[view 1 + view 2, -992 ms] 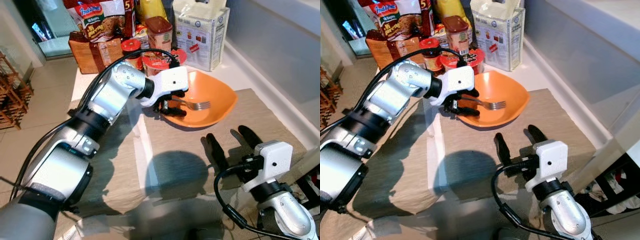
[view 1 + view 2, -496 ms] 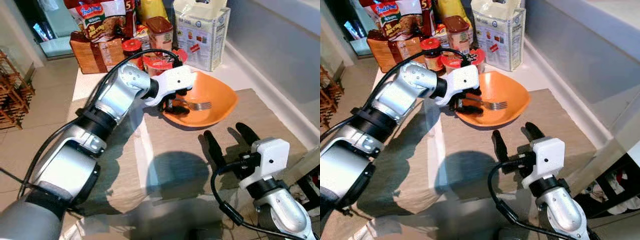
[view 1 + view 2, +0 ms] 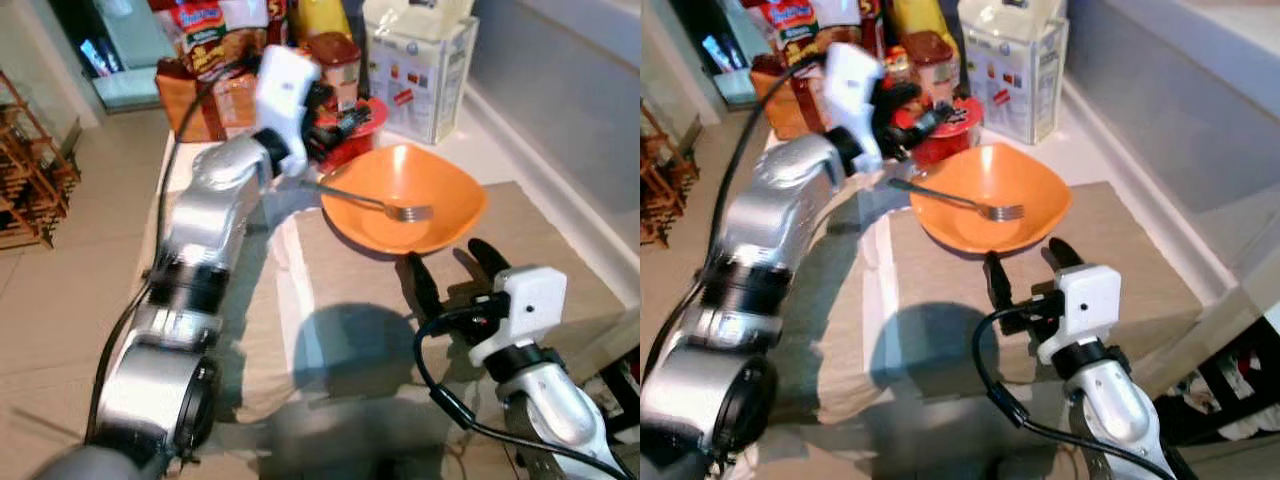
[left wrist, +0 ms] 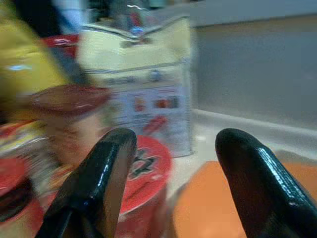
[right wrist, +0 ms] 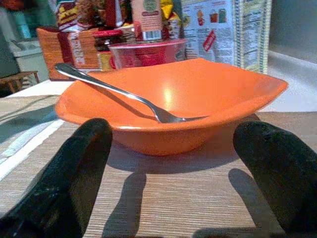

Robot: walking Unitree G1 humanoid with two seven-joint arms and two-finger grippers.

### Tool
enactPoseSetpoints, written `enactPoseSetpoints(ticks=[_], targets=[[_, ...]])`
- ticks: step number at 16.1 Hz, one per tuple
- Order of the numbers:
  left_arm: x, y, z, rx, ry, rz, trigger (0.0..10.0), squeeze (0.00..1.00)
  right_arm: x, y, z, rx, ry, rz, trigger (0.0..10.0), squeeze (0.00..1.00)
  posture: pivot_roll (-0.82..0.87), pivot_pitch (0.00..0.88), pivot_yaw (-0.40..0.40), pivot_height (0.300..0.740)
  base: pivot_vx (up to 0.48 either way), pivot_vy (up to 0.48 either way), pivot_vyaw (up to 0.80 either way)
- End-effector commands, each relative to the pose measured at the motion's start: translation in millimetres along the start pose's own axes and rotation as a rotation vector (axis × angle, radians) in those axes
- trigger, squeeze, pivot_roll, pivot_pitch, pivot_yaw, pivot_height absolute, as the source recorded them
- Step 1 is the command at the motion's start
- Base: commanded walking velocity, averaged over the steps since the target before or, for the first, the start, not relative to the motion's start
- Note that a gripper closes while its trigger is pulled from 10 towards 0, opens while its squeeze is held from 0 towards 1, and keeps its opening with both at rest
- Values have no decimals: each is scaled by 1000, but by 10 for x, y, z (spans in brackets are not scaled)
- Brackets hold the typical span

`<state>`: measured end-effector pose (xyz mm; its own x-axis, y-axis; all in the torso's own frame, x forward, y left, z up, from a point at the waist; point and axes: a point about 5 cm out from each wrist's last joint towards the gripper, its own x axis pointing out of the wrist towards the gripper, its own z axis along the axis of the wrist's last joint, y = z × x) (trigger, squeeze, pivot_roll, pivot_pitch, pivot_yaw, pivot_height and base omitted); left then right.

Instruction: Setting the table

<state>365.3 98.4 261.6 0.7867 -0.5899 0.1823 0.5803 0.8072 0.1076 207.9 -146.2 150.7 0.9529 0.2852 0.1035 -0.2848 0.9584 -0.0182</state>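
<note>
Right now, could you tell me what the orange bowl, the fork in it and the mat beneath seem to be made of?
Orange bowl: probably plastic or melamine; smooth, uniform colour, soft glossy highlight, thin rim.
Fork: metal, likely stainless steel; silver and mirror-bright along the handle.
Mat: looks woven, fabric or fibre; fine ribbed beige texture, matte.

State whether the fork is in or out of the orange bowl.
In. The fork lies with its tines inside the orange bowl, handle propped over the rim; neither pincer holds it.
</note>
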Motion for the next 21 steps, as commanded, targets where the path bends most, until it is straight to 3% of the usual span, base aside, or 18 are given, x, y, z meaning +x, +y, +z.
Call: enactPoseSetpoints(ticks=[1,4,5,6,7,10,13,17,21], targets=[[-147,126,24,-17,-5,112,10000,0,23,-29,-14,-8,-3,-13,10000,0,-110,0,55,740,0,0,0],[-630,459,-170,30,56,435,10000,0,127,-63,-37,-14,-25,-51,10000,0,-68,2,36,740,0,0,0],[-743,460,-248,36,81,512,10000,0,159,-68,-30,-27,-37,-53,10000,0,-58,1,33,740,0,0,0],[-809,364,-333,33,107,528,10000,0,180,-91,-11,-37,-53,-71,10000,0,-53,0,31,740,0,0,0],[-864,195,-508,-26,180,510,10000,0,203,-124,19,-45,-73,-101,10000,0,-53,0,32,740,0,0,0],[-889,-23,-664,-86,242,461,10000,0,164,-189,3,-65,-69,-132,10000,0,-63,0,27,740,0,0,0],[-918,-52,-681,-107,259,473,10000,0,30,-247,-84,-83,-26,-144,10000,0,-74,3,24,740,0,0,0],[-898,-136,-760,-178,321,431,10000,0,26,-136,-87,-87,-14,-62,10000,0,-81,2,25,740,0,0,0],[-895,-179,-804,-260,345,428,10000,0,-8,-233,17,-154,-15,-10,10000,0,-81,2,25,740,0,0,0]])
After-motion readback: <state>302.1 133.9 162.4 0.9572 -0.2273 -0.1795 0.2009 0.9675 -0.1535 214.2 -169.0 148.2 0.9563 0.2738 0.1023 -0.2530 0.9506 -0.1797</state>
